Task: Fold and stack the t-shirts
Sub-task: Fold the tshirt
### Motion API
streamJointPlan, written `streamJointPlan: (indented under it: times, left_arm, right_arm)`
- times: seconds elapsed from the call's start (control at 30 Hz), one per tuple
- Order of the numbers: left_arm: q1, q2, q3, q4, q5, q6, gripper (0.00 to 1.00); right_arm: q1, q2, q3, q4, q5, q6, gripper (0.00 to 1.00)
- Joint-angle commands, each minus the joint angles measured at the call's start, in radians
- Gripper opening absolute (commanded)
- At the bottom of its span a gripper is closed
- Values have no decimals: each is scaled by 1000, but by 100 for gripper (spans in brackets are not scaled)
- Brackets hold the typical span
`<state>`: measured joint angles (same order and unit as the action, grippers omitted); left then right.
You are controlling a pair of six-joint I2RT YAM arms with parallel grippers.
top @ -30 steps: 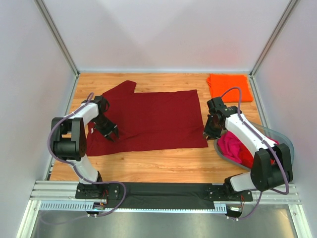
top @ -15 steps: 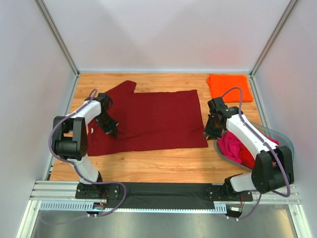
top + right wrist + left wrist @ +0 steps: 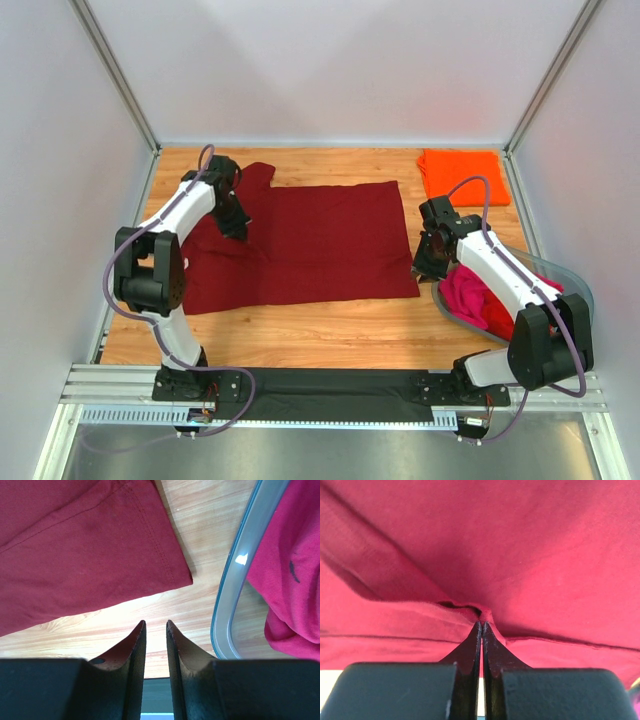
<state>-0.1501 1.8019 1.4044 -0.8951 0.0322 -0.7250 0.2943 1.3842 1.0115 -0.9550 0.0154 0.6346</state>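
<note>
at the left, the left claw [image 3: 481, 624] is pinched shut on a small ridge of the dark maroon cloth t-shirt [image 3: 310, 240], near its left sleeve. the shirt lies spread flat across the middle of the light wooden surface [image 3: 320, 330], one sleeve pointing to the far edge. it looks light, limp and a little clingy: it should drape and drag rather than hold any shape, so a hold on a hem or seam seems surer than a pinch of open cloth, which could take one layer only or slip free.

to the right, the right claw [image 3: 155, 625] hangs with its jaws slightly apart and nothing between them, just off the shirt's near right corner. beside it sits the grey translucent plastic tub [image 3: 239, 562], holding a crumpled magenta-pink t-shirt [image 3: 468, 292] and a red t-shirt [image 3: 505, 318]. its rim stands close to that corner and could catch a swinging fold. a folded bright orange t-shirt [image 3: 463, 176] rests at the far right, well apart.
</note>
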Motion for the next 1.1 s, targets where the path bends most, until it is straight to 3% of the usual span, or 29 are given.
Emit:
streamJointPlan:
  times: [0.0,0.4,0.47,0.5,0.53,0.6,0.77,0.9,1.07]
  left_arm:
    - [-8,27,42,47,8,82,0]
    - [-58,151,183,71,35,301,0]
    - [-65,157,209,64,6,320,6]
    - [-65,157,221,47,-20,320,13]
    - [-65,159,254,0,-76,317,28]
    - [-65,151,286,-37,-118,312,38]
    - [-63,113,301,-220,-254,233,43]
    - [-45,62,177,-310,-304,142,40]
    - [58,17,-11,-263,-224,88,39]
  right_arm:
    - [6,-28,-7,-5,18,14,24]
    - [6,-13,7,-13,32,20,24]
    - [6,-7,13,-13,31,19,24]
    - [6,2,25,-14,32,17,24]
    - [6,6,32,-17,32,17,24]
    - [6,24,47,-19,26,11,25]
    - [25,102,88,-5,0,-4,25]
    - [71,180,124,54,0,-7,24]
    - [121,285,133,102,0,11,23]
